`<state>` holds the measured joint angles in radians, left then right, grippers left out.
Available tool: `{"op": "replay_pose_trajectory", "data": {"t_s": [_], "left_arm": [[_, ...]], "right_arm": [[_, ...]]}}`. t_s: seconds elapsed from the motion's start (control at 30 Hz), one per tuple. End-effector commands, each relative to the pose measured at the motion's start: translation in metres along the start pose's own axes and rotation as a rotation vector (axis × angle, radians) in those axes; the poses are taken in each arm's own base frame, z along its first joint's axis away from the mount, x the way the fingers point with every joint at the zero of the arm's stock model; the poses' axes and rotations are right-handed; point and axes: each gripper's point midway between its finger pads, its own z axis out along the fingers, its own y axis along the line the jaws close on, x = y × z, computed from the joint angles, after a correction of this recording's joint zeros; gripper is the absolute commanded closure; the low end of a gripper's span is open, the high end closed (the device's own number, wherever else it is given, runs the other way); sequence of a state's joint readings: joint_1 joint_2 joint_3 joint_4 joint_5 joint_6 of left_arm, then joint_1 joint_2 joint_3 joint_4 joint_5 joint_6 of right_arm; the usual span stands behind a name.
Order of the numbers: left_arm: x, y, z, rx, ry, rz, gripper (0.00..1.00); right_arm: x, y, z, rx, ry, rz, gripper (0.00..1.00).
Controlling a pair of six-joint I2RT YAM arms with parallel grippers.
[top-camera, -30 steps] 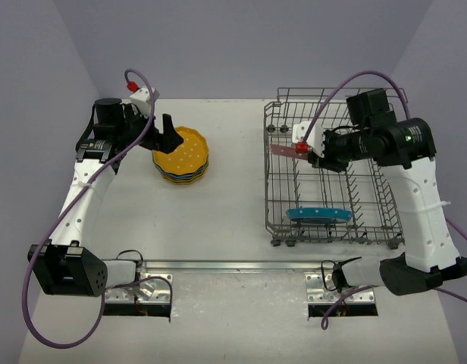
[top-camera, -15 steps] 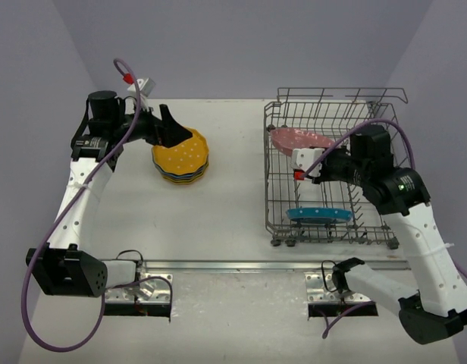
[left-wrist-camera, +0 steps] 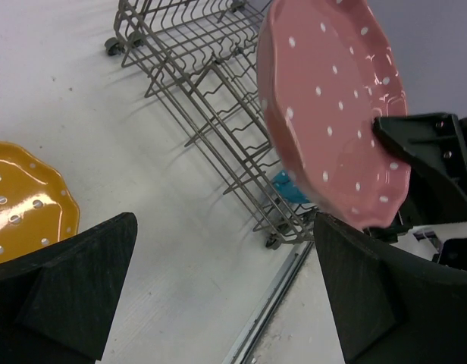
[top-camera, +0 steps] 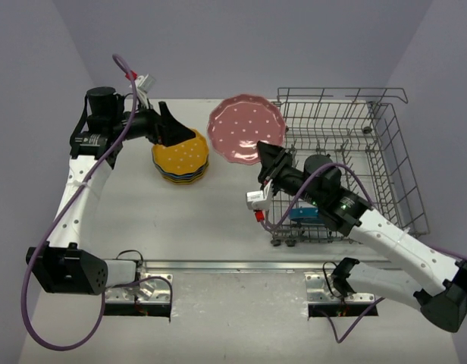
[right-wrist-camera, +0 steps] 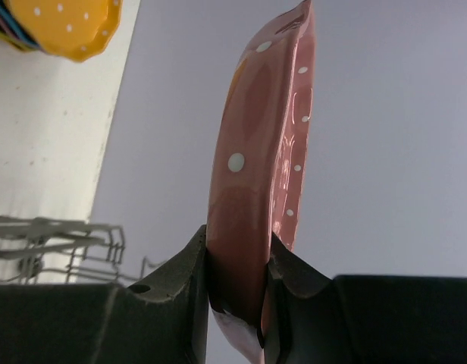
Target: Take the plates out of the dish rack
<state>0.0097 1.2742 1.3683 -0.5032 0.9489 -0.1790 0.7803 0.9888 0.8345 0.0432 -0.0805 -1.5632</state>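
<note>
From above: grips the pink plate by its lower right rim with the right gripper, jaws clenched on it. Holds it raised and tilted, face toward the camera, in the upper middle of the frame, just left of the dish rack and right of the stack of plates. Shows that stack at upper left on the table, orange on top, blue visible beneath; exact count not to be told. Hangs the left gripper over the stack's far left edge, jaws spread wide, nothing between them. Shows one blue plate in the rack's near left part, half hidden by the right arm.

From the left wrist: looks between two released fingers toward the pink plate at upper right, clear of the rack wires; orange rim at lower left.

From the right wrist: pinches the pink plate edge-on between both pads; stack in the top left corner.

Likely well past halfway: several stacked, one in the air, seemingly only the blue one left to fetch.
</note>
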Motion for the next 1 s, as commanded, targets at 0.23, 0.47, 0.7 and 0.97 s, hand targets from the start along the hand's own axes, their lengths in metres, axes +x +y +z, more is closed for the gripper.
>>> {"op": "replay_pose_trajectory", "data": {"t_s": [0.23,0.47,0.7,0.97], "left_arm": [[0.01,-0.009,0.007,0.139,0.062,-0.05,0.16],[0.041,-0.004,0.011,0.235,0.158,-0.073,0.45],[0.068,0.009,0.011,0.228,0.239,-0.089,1.0],[0.048,0.047,0.003,0.189,0.153,-0.172,1.0]], "right_arm": [[-0.065,-0.092,-0.009,0.466,-0.076,-0.343,1.0],[-0.068,-0.086,0.015,0.45,-0.064,-0.329,1.0],[-0.06,-0.077,0.026,0.404,-0.028,-0.282,1.0],[-0.038,-0.056,0.035,0.265,0.063,-0.182,0.25]]}}
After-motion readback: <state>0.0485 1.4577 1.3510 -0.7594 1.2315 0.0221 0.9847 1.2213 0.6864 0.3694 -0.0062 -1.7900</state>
